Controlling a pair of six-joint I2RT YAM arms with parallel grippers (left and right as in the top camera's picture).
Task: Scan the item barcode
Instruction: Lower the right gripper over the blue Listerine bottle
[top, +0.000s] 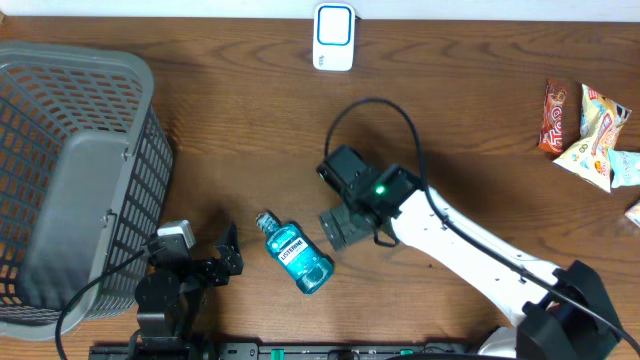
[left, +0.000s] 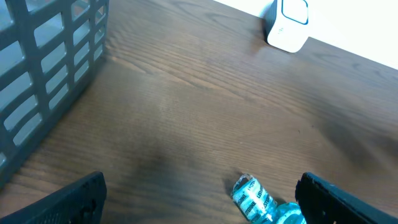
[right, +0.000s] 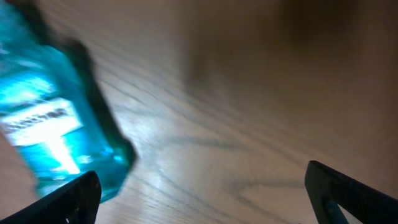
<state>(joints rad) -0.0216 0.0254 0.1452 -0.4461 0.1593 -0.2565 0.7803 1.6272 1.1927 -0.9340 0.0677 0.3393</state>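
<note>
A small teal mouthwash bottle (top: 293, 253) with a white label lies on its side on the wooden table. My left gripper (top: 232, 252) is open just left of it. In the left wrist view the bottle (left: 261, 200) lies between the spread fingers, close to the right one, with the gripper (left: 202, 205) touching nothing. My right gripper (top: 335, 232) hovers open just right of the bottle. In its wrist view the bottle (right: 50, 130) is blurred at the left, beside the left finger of the gripper (right: 202, 193). A white scanner (top: 333, 37) stands at the table's far edge, also in the left wrist view (left: 288, 25).
A large grey plastic basket (top: 70, 170) fills the left side and shows in the left wrist view (left: 43, 68). Several snack packets (top: 585, 125) lie at the far right. A black cable (top: 385, 110) loops above the right arm.
</note>
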